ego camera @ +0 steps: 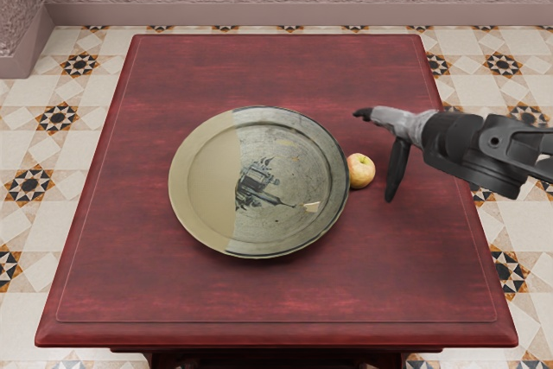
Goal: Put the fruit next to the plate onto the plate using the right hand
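Head view: dark red wooden table (259,66) on a patterned tile floor (52,118); large round plate (207,174), olive glaze with a dark inked centre, sits mid-table; fruit (361,170) small, round, yellow with a reddish blush, likely an apple; it lies on the table at the plate's right rim, touching or just off it; right robot hand (402,130) just right of the fruit, spread, gripping nothing; one finger hangs down beside the fruit, another points left.

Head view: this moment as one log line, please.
small yellow-red apple: beside round olive ceramic plate | right robot hand: open, beside apple
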